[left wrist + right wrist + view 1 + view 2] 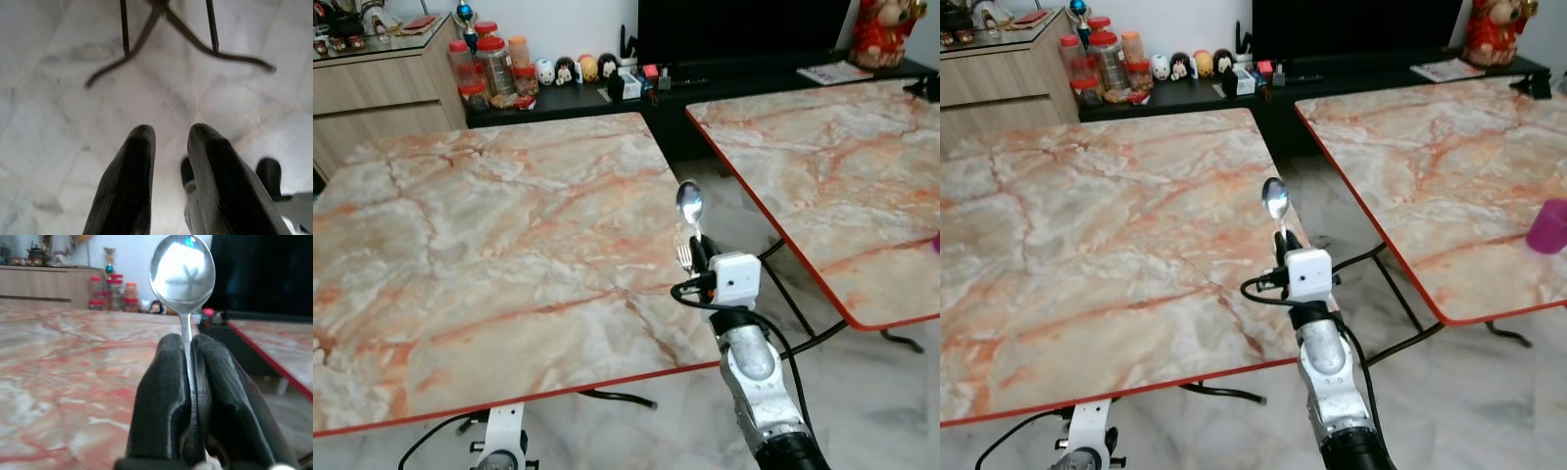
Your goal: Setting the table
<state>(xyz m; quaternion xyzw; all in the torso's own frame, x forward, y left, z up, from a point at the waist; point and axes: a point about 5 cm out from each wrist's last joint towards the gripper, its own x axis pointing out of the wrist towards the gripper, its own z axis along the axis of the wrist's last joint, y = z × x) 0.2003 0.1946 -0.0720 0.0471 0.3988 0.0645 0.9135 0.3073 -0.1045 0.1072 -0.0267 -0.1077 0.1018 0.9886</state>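
My right gripper [698,257] is raised over the near right corner of the left marble table [489,215], shut on the handle of a metal spoon [689,204]. The spoon stands upright, bowl on top, and in the right wrist view its bowl [182,268] rises above the black fingers [161,382]. Fork tines [685,257] show beside the spoon's handle at the fingers. My left gripper [172,134] hangs below the table, pointing at the floor with a small gap between its fingers and nothing in them.
A second marble table [842,166] stands to the right across a narrow gap of floor, with a pink cup [1549,227] near its right side. Jars [489,69] and figurines line a black TV stand [568,98] at the back. Black table legs [195,44] cross the floor.
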